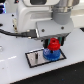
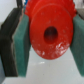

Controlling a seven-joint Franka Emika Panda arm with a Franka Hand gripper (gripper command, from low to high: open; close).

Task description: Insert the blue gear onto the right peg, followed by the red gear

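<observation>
Gripper [image 1: 53, 44] clamped on red gear [image 2: 50, 31], hanging just above blue gear [image 1: 50, 54] seated on plate [image 1: 33, 57]; second step, needs bore lined up over peg, then lowering.

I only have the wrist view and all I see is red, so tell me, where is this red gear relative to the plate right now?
Observer: In the exterior view the red gear is held by the gripper directly above the blue gear.
Operator: Is the blue gear on the plate?
Observer: Yes, it lies on the grey plate, toward the exterior view's right end.
Operator: Can you see the other peg?
Observer: A thin dark pin stands on the plate's other half, bare.
Operator: Has red touched blue?
Observer: Too small to tell; they look very close.
</observation>
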